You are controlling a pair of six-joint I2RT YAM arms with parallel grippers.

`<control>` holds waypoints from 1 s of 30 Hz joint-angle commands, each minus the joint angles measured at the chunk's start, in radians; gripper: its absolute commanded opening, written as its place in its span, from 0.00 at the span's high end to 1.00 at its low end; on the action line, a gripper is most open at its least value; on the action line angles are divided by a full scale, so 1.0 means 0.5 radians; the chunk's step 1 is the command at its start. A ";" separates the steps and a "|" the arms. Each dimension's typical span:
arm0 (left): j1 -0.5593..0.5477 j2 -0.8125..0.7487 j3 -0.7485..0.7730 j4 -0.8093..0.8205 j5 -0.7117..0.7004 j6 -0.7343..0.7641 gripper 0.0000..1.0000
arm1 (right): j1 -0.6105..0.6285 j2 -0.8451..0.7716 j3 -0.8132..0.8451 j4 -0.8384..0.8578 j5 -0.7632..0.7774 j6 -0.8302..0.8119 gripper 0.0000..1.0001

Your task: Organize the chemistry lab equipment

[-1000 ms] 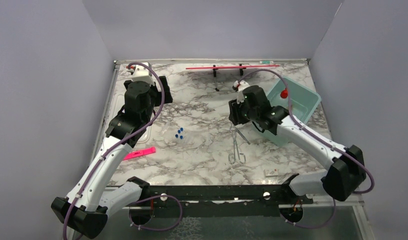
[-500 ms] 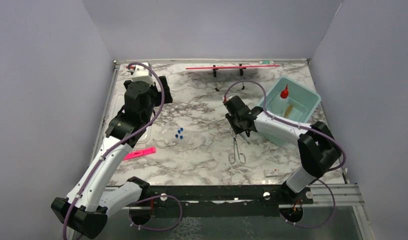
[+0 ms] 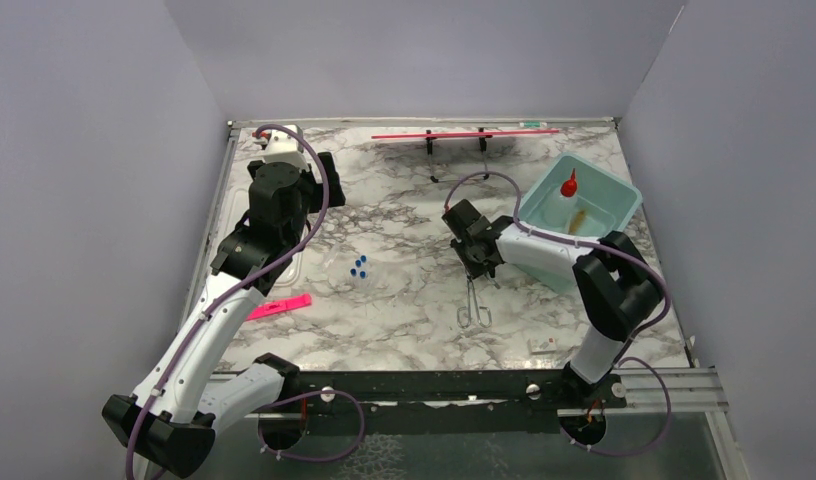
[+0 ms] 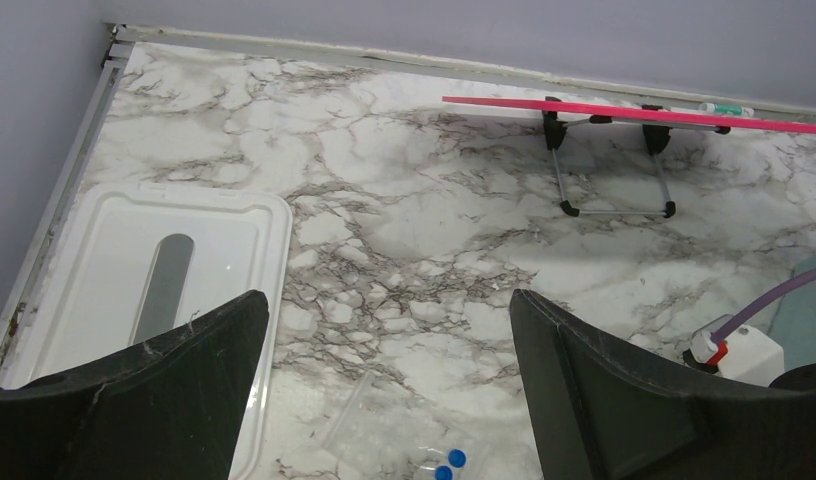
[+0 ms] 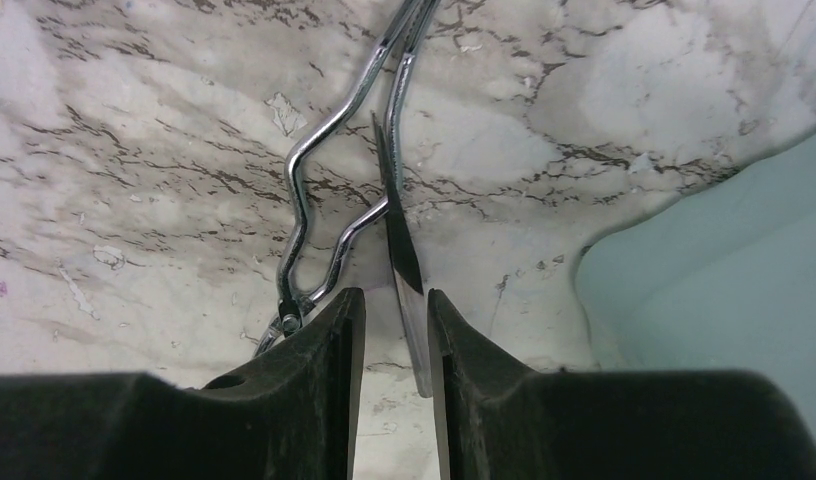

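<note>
Metal forceps (image 3: 473, 300) lie on the marble, handles toward me. My right gripper (image 3: 481, 268) hangs low over their tips. In the right wrist view its jaws (image 5: 396, 295) stand a narrow gap apart around a thin flat metal rod (image 5: 399, 240). The rod touches the right finger and is clear of the left. The forceps (image 5: 314, 200) lie just left of it. Blue-capped tubes (image 3: 359, 268) lie mid-table, also seen low in the left wrist view (image 4: 449, 465). My left gripper (image 4: 387, 300) is wide open and empty above the table. A red-nozzled squeeze bottle (image 3: 568, 185) and a tan brush (image 3: 578, 220) sit in the teal bin (image 3: 634, 195).
A long red rod on a black stand (image 3: 464, 133) runs along the back wall. A flat pink strip (image 3: 280, 306) lies near the left arm. A white tray (image 4: 164, 290) lies at the left edge. The teal bin's wall (image 5: 724, 280) is close on the right gripper's right.
The right arm has swung from beside the bin down to the forceps' tips, uncovering the bin, and its jaws have narrowed around the thin rod. The left arm has not moved.
</note>
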 commanded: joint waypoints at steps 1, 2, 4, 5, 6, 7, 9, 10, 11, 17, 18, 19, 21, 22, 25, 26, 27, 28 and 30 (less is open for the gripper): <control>-0.013 -0.028 -0.001 0.054 -0.017 -0.007 0.06 | 0.000 0.109 -0.032 -0.055 -0.075 0.037 0.66; -0.013 -0.031 -0.006 0.054 -0.012 -0.013 0.06 | -0.011 0.125 -0.023 -0.062 -0.088 0.039 0.66; -0.013 -0.035 -0.013 0.054 -0.003 -0.016 0.07 | -0.033 0.151 -0.005 -0.068 -0.123 0.029 0.65; -0.013 -0.034 -0.017 0.053 -0.002 -0.018 0.07 | -0.045 0.155 -0.001 -0.064 -0.145 0.024 0.65; -0.013 -0.035 -0.020 0.053 0.001 -0.020 0.06 | -0.056 0.157 0.001 -0.057 -0.176 0.014 0.65; -0.013 -0.033 -0.019 0.052 0.006 -0.021 0.06 | -0.067 0.151 -0.001 -0.050 -0.213 0.007 0.66; -0.013 -0.026 -0.015 0.056 0.012 -0.024 0.06 | -0.075 0.129 -0.015 -0.045 -0.271 -0.010 0.72; -0.013 -0.025 -0.012 0.057 0.015 -0.027 0.06 | -0.076 0.117 -0.025 -0.048 -0.291 -0.015 0.78; -0.015 -0.027 -0.009 0.057 0.021 -0.028 0.07 | -0.076 0.105 -0.031 -0.063 -0.300 -0.016 0.84; -0.016 -0.034 -0.012 0.055 0.032 -0.045 0.07 | -0.075 -0.018 -0.029 -0.232 -0.281 0.050 0.96; -0.016 -0.035 -0.009 0.057 0.032 -0.045 0.06 | -0.075 -0.042 -0.024 -0.271 -0.274 0.072 0.97; -0.016 -0.035 -0.009 0.059 0.034 -0.045 0.06 | -0.075 -0.064 -0.018 -0.306 -0.273 0.096 0.97; -0.017 -0.034 -0.002 0.060 0.036 -0.043 0.06 | -0.074 -0.114 0.000 -0.378 -0.284 0.146 0.99; -0.019 -0.034 0.003 0.060 0.035 -0.042 0.06 | -0.076 -0.135 0.017 -0.417 -0.292 0.178 0.99; -0.019 -0.036 0.017 0.057 0.038 -0.033 0.06 | -0.075 -0.208 0.059 -0.533 -0.345 0.266 0.99; -0.019 -0.040 0.020 0.054 0.039 -0.033 0.06 | -0.076 -0.233 0.075 -0.566 -0.370 0.287 0.99; -0.019 -0.044 0.023 0.050 0.039 -0.033 0.06 | -0.076 -0.255 0.092 -0.603 -0.394 0.304 0.99; -0.019 -0.046 0.023 0.046 0.039 -0.034 0.06 | -0.076 -0.271 0.107 -0.634 -0.411 0.321 0.99; -0.019 -0.056 0.017 0.044 0.036 -0.036 0.06 | -0.075 -0.304 0.141 -0.706 -0.425 0.353 0.99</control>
